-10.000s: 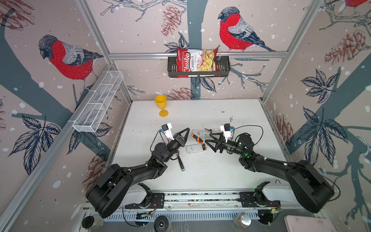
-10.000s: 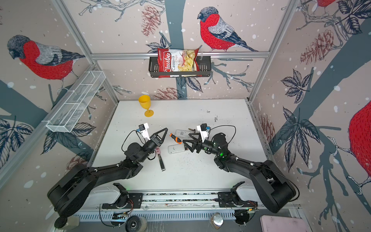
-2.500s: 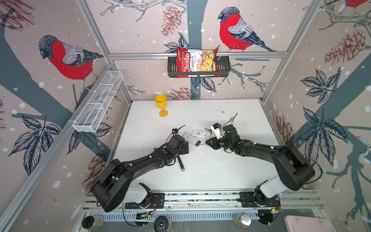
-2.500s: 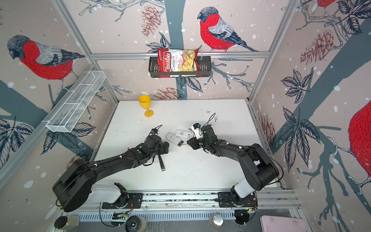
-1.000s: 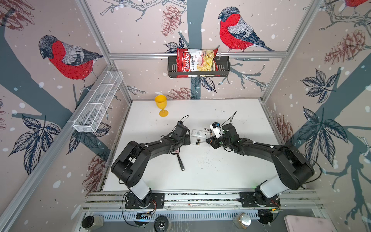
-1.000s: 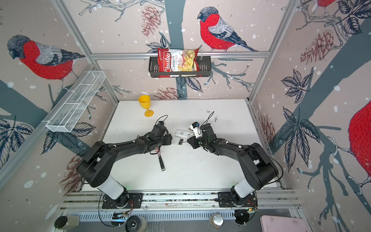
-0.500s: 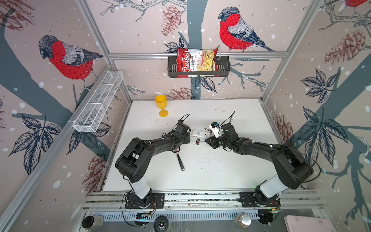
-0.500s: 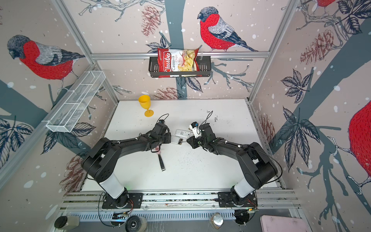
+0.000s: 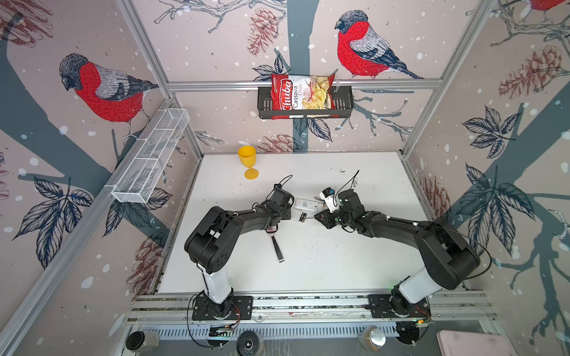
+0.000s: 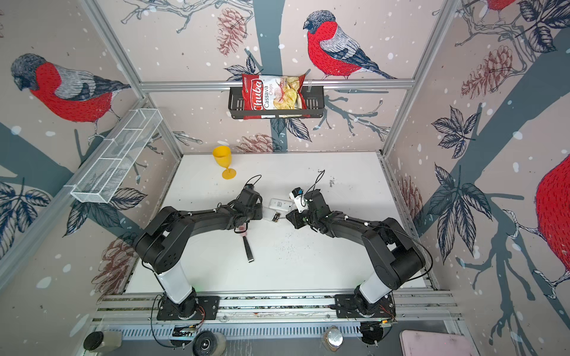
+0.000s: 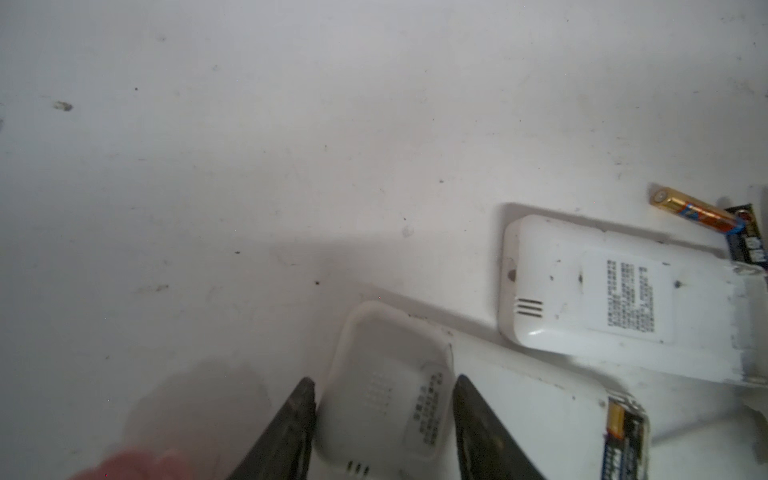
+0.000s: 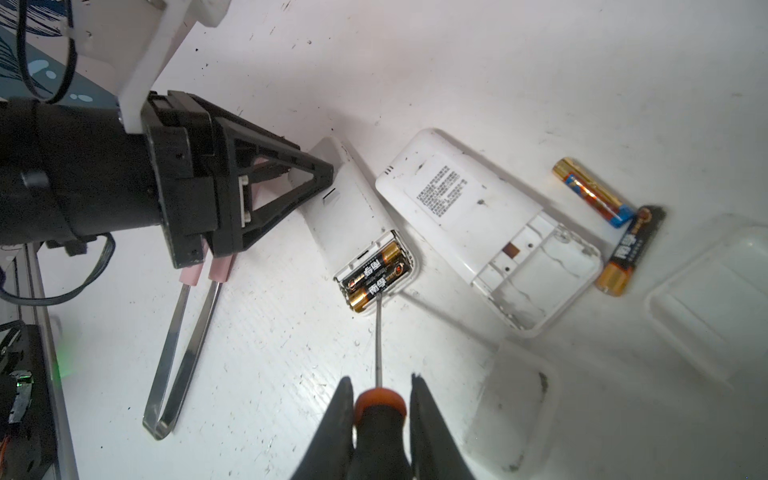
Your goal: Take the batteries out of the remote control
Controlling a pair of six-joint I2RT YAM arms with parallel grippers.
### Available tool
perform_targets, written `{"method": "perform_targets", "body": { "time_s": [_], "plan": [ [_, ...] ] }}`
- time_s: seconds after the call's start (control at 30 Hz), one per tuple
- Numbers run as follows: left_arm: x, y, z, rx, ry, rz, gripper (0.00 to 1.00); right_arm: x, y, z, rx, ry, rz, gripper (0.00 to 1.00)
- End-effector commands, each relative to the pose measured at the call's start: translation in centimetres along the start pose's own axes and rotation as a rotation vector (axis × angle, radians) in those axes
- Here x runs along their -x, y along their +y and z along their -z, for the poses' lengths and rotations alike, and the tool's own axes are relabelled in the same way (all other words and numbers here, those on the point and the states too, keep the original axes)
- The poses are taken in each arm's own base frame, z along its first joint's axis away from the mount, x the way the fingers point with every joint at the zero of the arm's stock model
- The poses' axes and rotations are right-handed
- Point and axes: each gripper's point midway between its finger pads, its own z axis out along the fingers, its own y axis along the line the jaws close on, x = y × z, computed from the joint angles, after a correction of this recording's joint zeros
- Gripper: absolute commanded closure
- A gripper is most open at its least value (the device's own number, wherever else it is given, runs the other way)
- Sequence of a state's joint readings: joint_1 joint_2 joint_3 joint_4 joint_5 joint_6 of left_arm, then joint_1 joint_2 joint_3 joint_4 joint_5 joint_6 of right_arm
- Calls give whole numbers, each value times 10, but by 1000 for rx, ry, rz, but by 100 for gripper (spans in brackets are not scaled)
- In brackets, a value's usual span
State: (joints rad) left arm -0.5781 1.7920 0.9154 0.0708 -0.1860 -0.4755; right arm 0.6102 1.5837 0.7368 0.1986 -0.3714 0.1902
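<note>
Midway between the side edges of the tabletop (image 12: 498, 62), we see the left gripper (image 11: 383, 380) straddling the rounded white plastic remote (image 12: 353, 216), likely to steady it; whether it squeezes we cannot tell. The right gripper (image 12: 380, 378) clamps the orange-collared screwdriver (image 12: 380, 405), its thin steel tip against the dark, gold-ended batteries (image 12: 374, 276) in the open bay.

Round the walls the pale pink wallpaper (image 9: 105, 92) is printed with red-breasted grey bullfinches, slate branches, brown cones and white flecks. The white tabletop (image 9: 308, 271) is speckled dark. A yellow plastic goblet (image 9: 247, 157); a red-and-white crisp bag (image 9: 300, 95) in a black wire basket (image 9: 342, 104). The slim white plastic remote (image 12: 353, 216) holds black, gold-ended cylindrical batteries (image 12: 374, 270). The steel-shafted screwdriver (image 12: 380, 409) has a black handle with an orange collar.
</note>
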Motion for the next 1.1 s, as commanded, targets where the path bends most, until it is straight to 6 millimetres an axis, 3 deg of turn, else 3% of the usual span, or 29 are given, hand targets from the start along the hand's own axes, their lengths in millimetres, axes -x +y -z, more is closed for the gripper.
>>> {"method": "perform_targets", "body": {
  "time_s": [0.0, 0.5, 0.7, 0.83, 1.07],
  "plan": [
    [-7, -1, -4, -12, 29, 0, 49, -7, -7, -3, -29, 11, -29, 100],
    [-24, 0, -10, -29, 61, 18, 53, -25, 1, -1, -11, -6, -49, 100],
    [-21, -1, -7, -30, 54, 19, 54, -32, 1, 1, 16, 0, -68, 100],
    [-17, -2, -3, -39, 39, 27, 54, -25, 4, 4, 31, -16, -62, 100],
    [6, -6, 19, -59, -25, 47, 37, -5, 13, 17, 73, -48, -48, 100]
  ]
}}
